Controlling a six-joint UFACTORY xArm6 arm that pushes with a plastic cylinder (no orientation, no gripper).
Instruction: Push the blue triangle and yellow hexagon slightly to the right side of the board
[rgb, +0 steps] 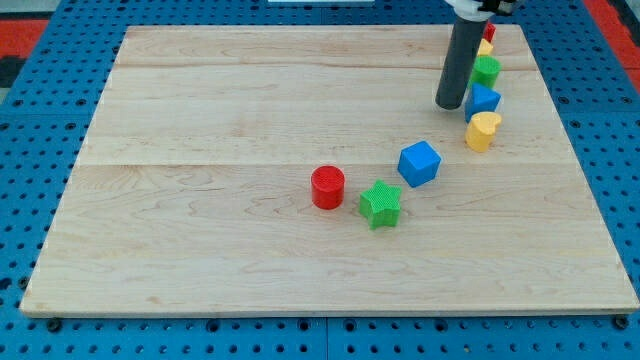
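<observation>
My tip (450, 105), a bare rod holding nothing, sits just left of the blue triangle (484, 99); yellow hexagon (485, 47) behind it. Risk: shoving the green block (486, 69) and yellow heart (483, 131) too.

1 arm enters from view's top right; dark rod hangs near vertical, slightly tilted; my tip (450, 105) rests low on board, upper right area.
</observation>
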